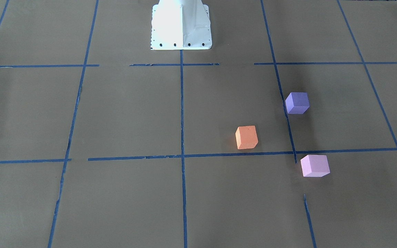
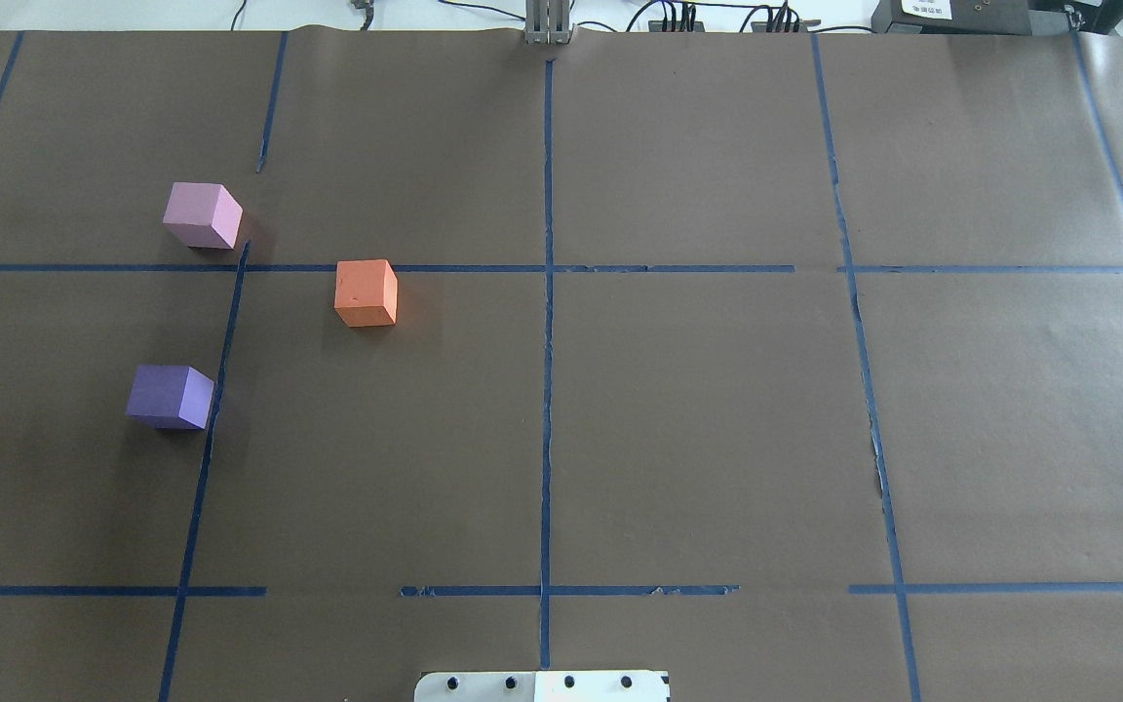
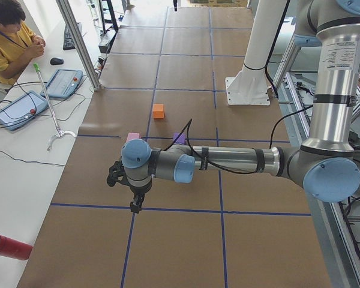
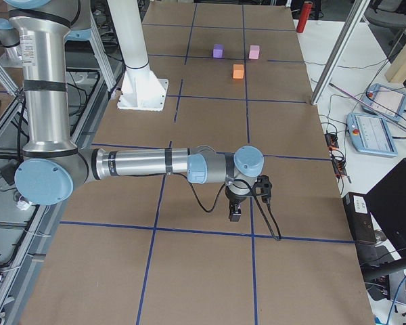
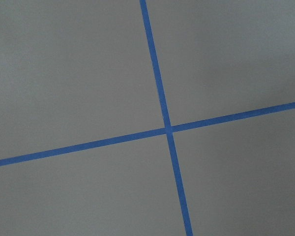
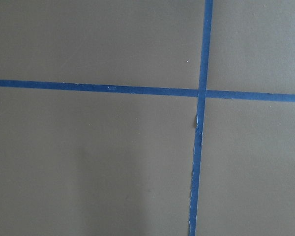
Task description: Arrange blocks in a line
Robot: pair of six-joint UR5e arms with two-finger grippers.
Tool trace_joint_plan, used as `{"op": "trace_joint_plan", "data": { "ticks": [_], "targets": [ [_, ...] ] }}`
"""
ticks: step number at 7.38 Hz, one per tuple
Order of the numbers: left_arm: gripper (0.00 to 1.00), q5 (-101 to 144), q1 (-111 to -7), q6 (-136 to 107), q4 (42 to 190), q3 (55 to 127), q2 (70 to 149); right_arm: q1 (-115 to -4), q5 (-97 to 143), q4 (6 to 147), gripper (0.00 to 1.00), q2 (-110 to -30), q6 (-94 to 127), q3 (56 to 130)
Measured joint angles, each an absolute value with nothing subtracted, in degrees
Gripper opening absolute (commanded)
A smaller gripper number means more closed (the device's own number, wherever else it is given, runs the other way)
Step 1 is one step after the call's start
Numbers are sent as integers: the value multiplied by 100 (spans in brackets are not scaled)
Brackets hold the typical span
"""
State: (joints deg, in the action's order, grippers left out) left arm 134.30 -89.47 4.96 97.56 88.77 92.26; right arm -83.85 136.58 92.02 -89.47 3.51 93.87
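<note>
Line unstarted: blocks (image 2: 366, 292) scattered beyond my left gripper (image 3: 134, 206), far from my right gripper (image 4: 235, 214); apart or together, I cannot tell

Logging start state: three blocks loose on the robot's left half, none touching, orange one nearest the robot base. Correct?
One slip: the violet block is nearest the robot base, not the orange block; the overhead exterior view shows it. The rest holds: all three, with the pink block, lie loose on the robot's left half, none touching.
</note>
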Motion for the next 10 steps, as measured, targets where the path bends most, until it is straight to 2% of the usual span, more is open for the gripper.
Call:
{"op": "trace_joint_plan", "data": {
  "ticks": [4, 6, 8, 10],
  "targets": [
    [100, 13454, -8850, 482, 9760, 8959, 9399, -8385, 13658, 9202, 100, -8947, 352, 9387],
    [100, 13478, -8597, 255, 9758, 9226, 9571, -8385, 13658, 9202, 100, -8947, 351, 9388],
    [100, 13471, -8006, -746, 9783, 9611, 9791, -8385, 13658, 9202, 100, -8947, 351, 9390],
    [100, 13336, -7048, -2382, 9792, 9760, 10560, -8385, 13658, 9202, 100, -8947, 352, 9390]
  ]
}}
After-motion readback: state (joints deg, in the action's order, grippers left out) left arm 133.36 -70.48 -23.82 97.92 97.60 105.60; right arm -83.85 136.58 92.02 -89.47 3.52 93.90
